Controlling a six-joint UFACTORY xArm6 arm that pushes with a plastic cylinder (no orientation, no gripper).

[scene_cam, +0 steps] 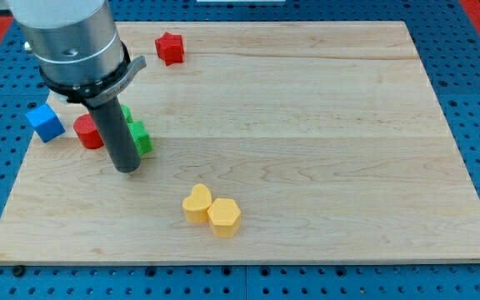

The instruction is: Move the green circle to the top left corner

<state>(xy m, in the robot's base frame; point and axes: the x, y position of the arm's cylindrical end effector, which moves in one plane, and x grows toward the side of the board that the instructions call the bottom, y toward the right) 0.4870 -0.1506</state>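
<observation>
On inspection your tip (127, 169) stood just beside a green block (139, 136), shape unclear, at the table's (323, 125) left-middle, corner unreached; no pincer was fitted.

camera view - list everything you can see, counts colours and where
wooden board: 1, light wood, fills most of the view
red star block: 1, red, near the board's top edge, view's left
blue cube: 1, blue, at the board's left edge
red round block: 1, red, right of the blue cube, left of the rod
green block: 1, green, shape partly hidden by the rod, just right of it
yellow heart block: 1, yellow, bottom centre
yellow hexagon block: 1, yellow, touching the heart's right side
my tip: 1, dark rod end, just below-left of the green block
</observation>
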